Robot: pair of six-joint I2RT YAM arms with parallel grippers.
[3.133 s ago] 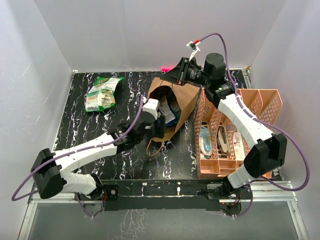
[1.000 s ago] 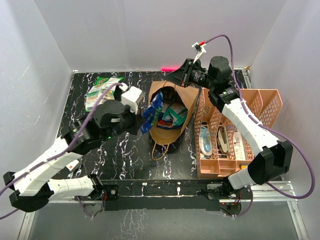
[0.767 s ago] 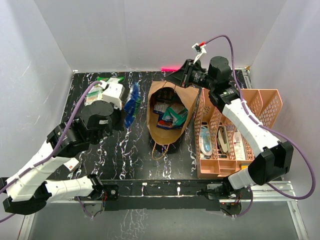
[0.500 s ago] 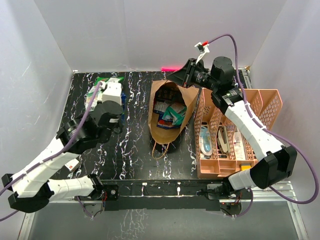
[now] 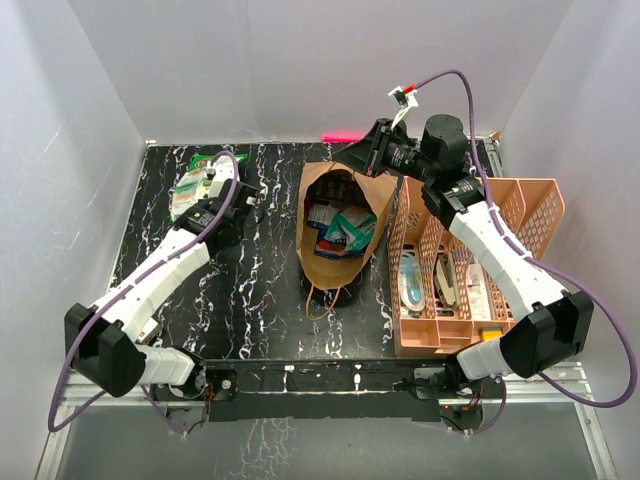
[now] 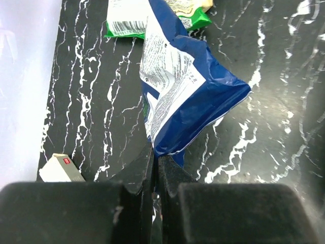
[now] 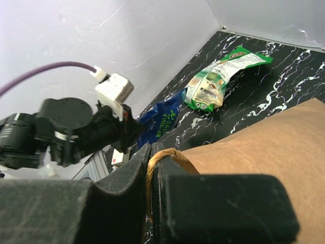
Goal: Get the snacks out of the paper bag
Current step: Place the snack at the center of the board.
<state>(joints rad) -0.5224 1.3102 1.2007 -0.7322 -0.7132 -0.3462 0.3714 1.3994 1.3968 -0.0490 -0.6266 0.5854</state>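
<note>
Blue packet (image 6: 177, 96) in left tool (image 6: 155, 153) now outside paper bag (image 5: 322, 268), beside green-white packet (image 6: 127, 20)

We see two arms built alike. The left arm (image 5: 165, 272) and the right arm (image 5: 495, 250) both have smooth white shells on their long links and chunky black housings at the joints. A purple cable (image 5: 452, 74) runs along each arm. On the right one we make out a small white plug (image 5: 403, 95) with a red tip. The left gripper (image 6: 155, 152) and the right gripper (image 7: 151, 152) both have matte black, blocky fingers that taper to thin inner edges. Each arm grows from a black base (image 5: 212, 381).
</note>
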